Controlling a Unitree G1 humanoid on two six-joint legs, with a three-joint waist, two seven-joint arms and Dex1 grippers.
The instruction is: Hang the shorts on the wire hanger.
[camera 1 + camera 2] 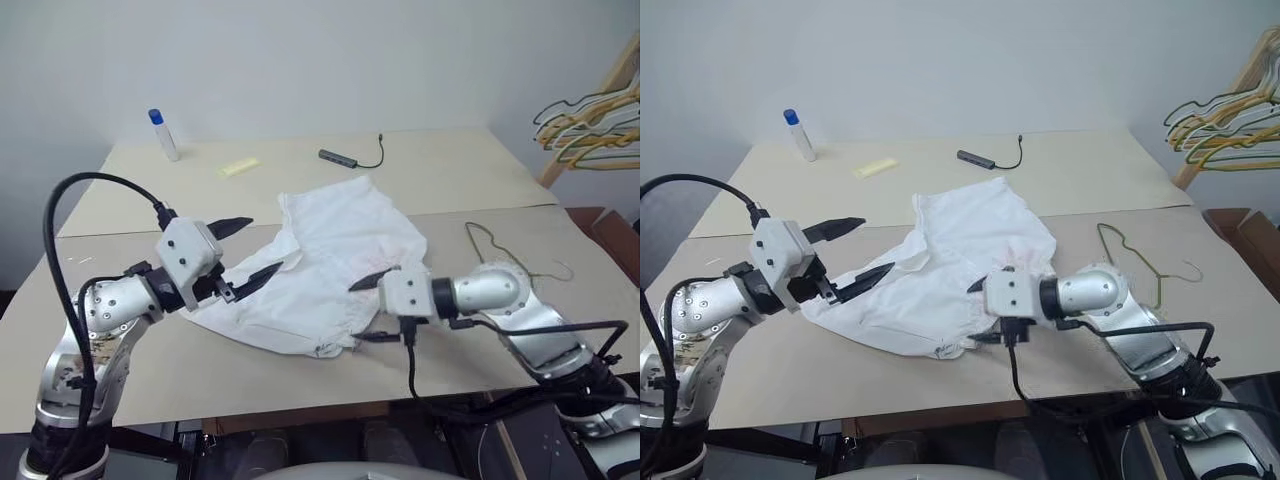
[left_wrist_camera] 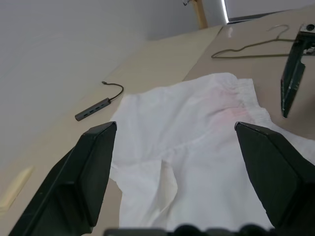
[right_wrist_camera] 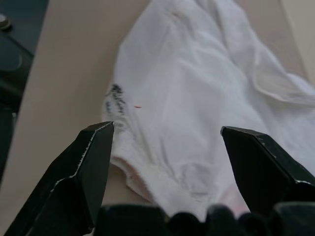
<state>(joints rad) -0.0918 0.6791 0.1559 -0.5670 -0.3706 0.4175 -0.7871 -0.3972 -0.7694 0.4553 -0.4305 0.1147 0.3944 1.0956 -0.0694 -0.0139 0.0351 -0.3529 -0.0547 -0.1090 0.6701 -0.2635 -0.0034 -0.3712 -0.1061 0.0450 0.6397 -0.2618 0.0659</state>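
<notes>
On the table [image 1: 300, 375], one pair of shorts [image 1: 330, 270] lies crumpled mid-surface, free of both grippers, likely ready for regrasping. Two grippers flank it: the left gripper [image 1: 246, 250] hangs at its left edge, jaws apart, empty; the right gripper [image 1: 377, 310] hovers over its right edge, jaws apart, empty. One hanger [image 1: 1140, 262] lies flat just right of the shorts, unthreaded.

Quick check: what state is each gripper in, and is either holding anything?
Left gripper: open, holding nothing, over the shorts.
Right gripper: open, holding nothing, over the shorts.
</notes>
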